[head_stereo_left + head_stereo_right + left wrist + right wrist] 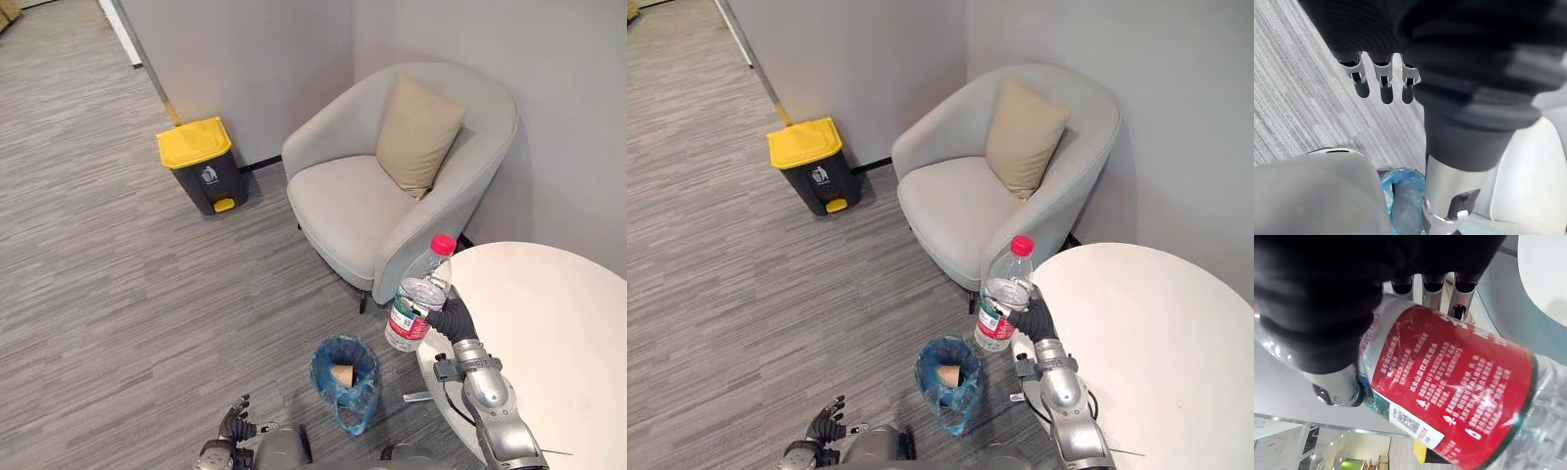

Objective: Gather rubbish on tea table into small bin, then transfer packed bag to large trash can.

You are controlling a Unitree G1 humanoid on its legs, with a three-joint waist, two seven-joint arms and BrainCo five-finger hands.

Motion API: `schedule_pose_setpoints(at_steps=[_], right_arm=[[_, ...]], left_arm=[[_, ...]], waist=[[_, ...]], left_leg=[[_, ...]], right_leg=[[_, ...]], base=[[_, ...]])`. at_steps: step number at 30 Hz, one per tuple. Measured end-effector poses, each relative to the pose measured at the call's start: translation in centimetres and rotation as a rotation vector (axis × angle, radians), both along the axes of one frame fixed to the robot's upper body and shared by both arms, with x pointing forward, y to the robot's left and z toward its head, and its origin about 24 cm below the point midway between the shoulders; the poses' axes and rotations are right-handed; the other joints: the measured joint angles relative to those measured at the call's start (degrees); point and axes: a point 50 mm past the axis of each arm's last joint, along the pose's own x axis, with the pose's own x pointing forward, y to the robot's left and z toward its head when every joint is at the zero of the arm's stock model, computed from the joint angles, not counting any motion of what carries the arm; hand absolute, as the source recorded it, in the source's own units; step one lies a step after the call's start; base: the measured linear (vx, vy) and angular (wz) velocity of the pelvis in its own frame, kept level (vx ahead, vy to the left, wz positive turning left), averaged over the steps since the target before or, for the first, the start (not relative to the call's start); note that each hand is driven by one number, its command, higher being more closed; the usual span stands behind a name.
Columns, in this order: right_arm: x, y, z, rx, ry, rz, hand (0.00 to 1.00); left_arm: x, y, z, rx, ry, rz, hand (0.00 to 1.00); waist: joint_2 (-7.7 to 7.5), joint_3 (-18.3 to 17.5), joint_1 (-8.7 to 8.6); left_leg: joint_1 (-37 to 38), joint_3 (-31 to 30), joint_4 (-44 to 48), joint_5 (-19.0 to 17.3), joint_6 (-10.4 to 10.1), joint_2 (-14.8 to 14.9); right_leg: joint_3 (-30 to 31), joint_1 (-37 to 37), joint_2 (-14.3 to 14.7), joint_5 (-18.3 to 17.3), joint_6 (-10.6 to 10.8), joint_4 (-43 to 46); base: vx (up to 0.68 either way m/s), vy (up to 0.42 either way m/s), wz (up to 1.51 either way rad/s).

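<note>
A clear plastic bottle point(419, 294) with a red cap and red label is held upright in the air beside the round white tea table point(558, 343), my right hand point(454, 320) shut on its lower part. The right wrist view shows the bottle's label point(1449, 382) close up with my fingers point(1433, 289) curled round it. Below and to the left, on the floor, stands the small bin point(345, 378) lined with a blue bag, a brown scrap inside it. My left hand point(235, 424) hangs low near the floor with relaxed fingers point(1382, 83). The large yellow-lidded trash can point(202, 163) stands by the wall.
A beige armchair point(392, 176) with a tan cushion point(419, 135) fills the corner behind the table. Grey striped carpet point(118, 294) spreads between the armchair, the small bin and the trash can.
</note>
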Motion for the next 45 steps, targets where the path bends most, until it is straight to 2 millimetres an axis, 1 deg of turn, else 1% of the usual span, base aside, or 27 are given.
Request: schedule_pose_setpoints(at_steps=[2,5,9,11,13,14,15,16,17,18,20,22,24,25,26,28,30,31,33,34,36,37,38,39,41,43,45], right_arm=[[0.0,0.3,-0.2,-0.001,0.007,0.016,1.00],[0.0,1.1,-0.3,-0.012,0.013,0.053,1.00],[0.0,0.9,-1.2,-0.062,0.049,0.059,1.00],[0.6,1.3,-1.7,-0.110,0.071,0.096,1.00],[2.1,2.2,-1.3,-0.171,0.051,0.162,1.00],[3.0,2.8,-0.7,-0.201,0.026,0.200,1.00],[4.3,3.4,0.4,-0.240,-0.020,0.235,1.00],[5.1,3.7,1.0,-0.255,-0.044,0.249,1.00],[6.4,4.2,2.0,-0.287,-0.083,0.271,1.00],[7.3,4.9,2.8,-0.313,-0.111,0.291,1.00],[8.4,5.9,3.9,-0.361,-0.158,0.324,1.00],[8.8,6.6,4.7,-0.398,-0.191,0.352,1.00],[9.3,6.6,5.1,-0.439,-0.206,0.361,1.00],[9.5,6.7,5.2,-0.457,-0.209,0.365,1.00],[10.0,6.6,5.5,-0.490,-0.220,0.364,1.00],[10.6,6.7,6.8,-0.518,-0.273,0.342,1.00],[11.0,7.0,7.8,-0.536,-0.316,0.332,1.00],[11.4,7.5,8.9,-0.548,-0.364,0.325,1.00],[11.8,7.7,9.9,-0.562,-0.404,0.314,1.00],[12.3,8.0,11.3,-0.579,-0.454,0.293,1.00],[12.7,8.5,12.8,-0.575,-0.509,0.276,1.00],[12.9,8.6,14.0,-0.562,-0.542,0.259,1.00],[13.2,8.6,14.6,-0.559,-0.559,0.241,1.00],[13.5,8.5,15.1,-0.561,-0.562,0.219,1.00],[14.1,8.1,15.1,-0.565,-0.545,0.191,1.00],[14.3,7.7,15.2,-0.550,-0.531,0.163,1.00],[14.6,7.1,15.6,-0.520,-0.535,0.120,1.00]], left_arm=[[0.1,0.4,0.1,0.011,0.001,-0.006,0.00],[-0.3,0.3,-0.1,0.012,0.017,-0.014,0.00],[-0.7,0.2,-0.2,0.015,0.031,-0.028,0.00],[-0.6,0.2,-0.2,0.021,0.029,-0.042,0.00],[0.5,0.2,0.1,0.026,0.002,-0.052,0.00],[1.6,0.2,0.4,0.029,-0.025,-0.058,0.00],[3.3,0.0,1.1,0.031,-0.074,-0.069,0.00],[4.3,0.0,1.4,0.031,-0.099,-0.074,0.00],[6.0,-0.1,2.2,0.034,-0.149,-0.077,0.00],[7.1,-0.1,2.8,0.043,-0.189,-0.077,0.00],[8.2,0.0,3.6,0.051,-0.235,-0.071,0.00],[8.4,0.5,3.8,0.061,-0.251,-0.045,0.00],[9.2,0.9,4.4,0.064,-0.282,-0.020,0.00],[9.5,0.9,4.6,0.067,-0.292,-0.012,0.00],[10.2,0.8,5.0,0.067,-0.315,-0.009,0.00],[11.7,0.4,5.9,0.055,-0.362,-0.006,0.00],[12.7,0.4,6.9,0.048,-0.413,0.011,0.00],[14.1,0.2,8.2,0.040,-0.479,0.027,0.00],[15.4,-0.2,9.5,0.018,-0.545,0.044,0.00],[16.6,-0.7,10.8,-0.007,-0.602,0.060,0.00],[17.6,-1.1,12.0,-0.020,-0.654,0.057,0.00],[18.4,-1.3,13.2,-0.038,-0.701,0.064,0.00],[19.0,-1.5,13.9,-0.053,-0.728,0.071,0.00],[19.6,-1.6,14.7,-0.067,-0.763,0.087,0.00],[20.0,-1.6,15.7,-0.070,-0.804,0.098,0.00],[20.3,-1.5,16.4,-0.072,-0.838,0.100,0.00],[20.5,-1.6,17.2,-0.076,-0.874,0.098,0.00]], waist=[[-0.46,0.0,0.23],[-0.28,0.1,0.65],[-0.20,0.2,1.25],[-0.05,0.5,1.26],[0.06,2.4,1.44],[0.38,3.6,1.35],[0.41,5.7,1.43],[0.39,6.8,1.40],[0.31,8.9,1.55],[0.35,10.5,1.60],[0.34,12.8,1.83],[0.43,13.5,2.32],[0.44,13.8,3.42],[0.41,13.9,3.41],[0.44,13.9,3.54],[0.50,14.2,4.66],[0.51,14.4,4.69],[0.41,15.3,4.56],[0.33,15.6,4.73],[0.29,16.6,4.90],[0.16,17.9,4.90],[-0.09,18.6,5.10],[-0.14,19.0,5.32],[-0.31,19.4,5.81],[-0.32,19.5,6.43],[-0.33,19.5,6.38],[-0.34,19.5,6.37]], left_leg=[[0.3,0.2,-1.4,0.1,0.2,-1.1],[1.9,1.1,-4.1,0.8,1.2,-2.1],[2.9,1.7,-7.0,2.0,1.1,-2.4],[2.0,2.0,-7.7,2.8,1.0,-2.4],[-0.8,2.8,-5.6,2.8,1.0,-1.7],[-3.2,2.8,-4.0,2.8,1.0,-1.2],[-6.6,2.7,-1.5,2.8,1.0,-0.7],[-8.3,2.6,-0.1,2.7,1.1,-0.6],[-11.5,2.3,2.6,2.2,1.7,-0.1],[-14.1,1.9,4.9,1.9,1.7,0.0],[-17.8,1.4,7.7,0.9,1.4,0.2],[-21.6,1.1,9.9,0.8,1.6,0.6],[-26.5,0.4,12.9,0.7,1.8,1.1],[-27.7,-0.1,13.5,0.7,1.8,1.1],[-30.4,-0.4,15.1,0.7,1.8,1.2],[-35.2,-0.9,17.6,0.6,2.0,1.4],[-38.8,-0.9,19.2,0.5,2.1,1.7],[-41.6,-0.8,20.7,0.5,2.1,2.2],[-45.2,-0.8,22.2,0.6,2.2,2.5],[-48.5,-0.5,23.9,0.6,2.2,3.1],[-51.5,-0.6,25.1,0.6,2.3,3.2],[-54.0,-0.2,25.5,0.6,2.3,3.2],[-55.7,-0.1,25.8,0.6,2.3,3.2],[-57.5,0.0,26.3,0.9,2.7,3.3],[-60.1,-0.2,28.0,1.5,3.6,3.7],[-62.1,-0.2,29.6,2.1,4.5,3.9],[-64.0,-0.3,31.0,2.0,4.7,3.9]], right_leg=[[0.1,0.1,-1.0,0.3,0.7,-1.0],[0.9,0.1,-1.9,0.3,1.0,-1.3],[1.6,-0.9,-2.0,0.4,1.1,-1.0],[2.0,-2.8,-2.0,0.4,1.0,-0.1],[3.1,-6.4,-1.3,0.2,0.8,3.4],[3.1,-8.9,-1.1,0.1,0.7,5.3],[3.1,-12.5,-0.9,-0.4,0.5,8.4],[3.1,-14.4,-0.9,-0.8,0.5,10.2],[3.1,-18.0,-1.0,-1.8,0.2,14.1],[3.0,-20.7,-1.2,-2.7,0.2,16.8],[3.1,-24.7,-1.3,-3.9,-0.1,20.9],[3.1,-28.6,-1.4,-4.5,0.2,23.5],[2.9,-33.2,-1.6,-4.6,0.1,26.5],[2.8,-34.3,-1.8,-4.8,0.0,27.3],[2.6,-36.8,-2.2,-5.0,-0.2,29.3],[2.6,-41.6,-2.4,-5.3,-0.3,32.1],[2.2,-44.9,-2.6,-5.3,-0.3,33.8],[1.4,-47.3,-3.3,-5.7,-0.3,35.7],[0.9,-50.7,-3.9,-6.1,-0.3,37.9],[0.4,-53.7,-4.4,-6.5,-0.5,40.2],[0.1,-56.7,-4.9,-7.0,-0.9,42.0],[0.1,-59.4,-5.4,-7.1,-1.1,43.2],[0.0,-61.2,-5.6,-7.1,-1.1,43.9],[-0.1,-63.1,-6.0,-7.1,-1.1,44.9],[-0.3,-65.5,-6.1,-7.8,-1.1,46.9],[-0.3,-67.2,-6.3,-8.5,-1.1,48.7],[-0.2,-69.0,-6.7,-8.9,-1.1,50.2]], base=[[0.05,0.100,0.00],[0.01,0.061,-0.09],[-0.02,-0.017,-0.09],[-0.04,-0.016,-0.14],[-0.07,-0.010,-0.23],[-0.15,-0.020,-0.12],[-0.18,-0.015,-0.04],[-0.22,-0.010,0.02],[-0.24,-0.025,0.11],[-0.25,-0.030,0.14],[-0.25,-0.031,0.10],[-0.26,-0.025,0.02],[-0.18,-0.004,0.02],[-0.14,-0.008,0.18],[-0.14,-0.021,0.19],[-0.16,-0.021,0.07],[-0.12,-0.019,0.14],[-0.12,-0.044,0.27],[-0.12,-0.055,0.30],[-0.11,-0.055,0.24],[-0.12,-0.061,0.21],[-0.10,-0.056,0.22],[-0.07,-0.053,0.18],[-0.04,-0.039,0.09],[-0.02,-0.051,0.04],[-0.01,-0.065,0.07],[0.00,-0.041,0.03]])
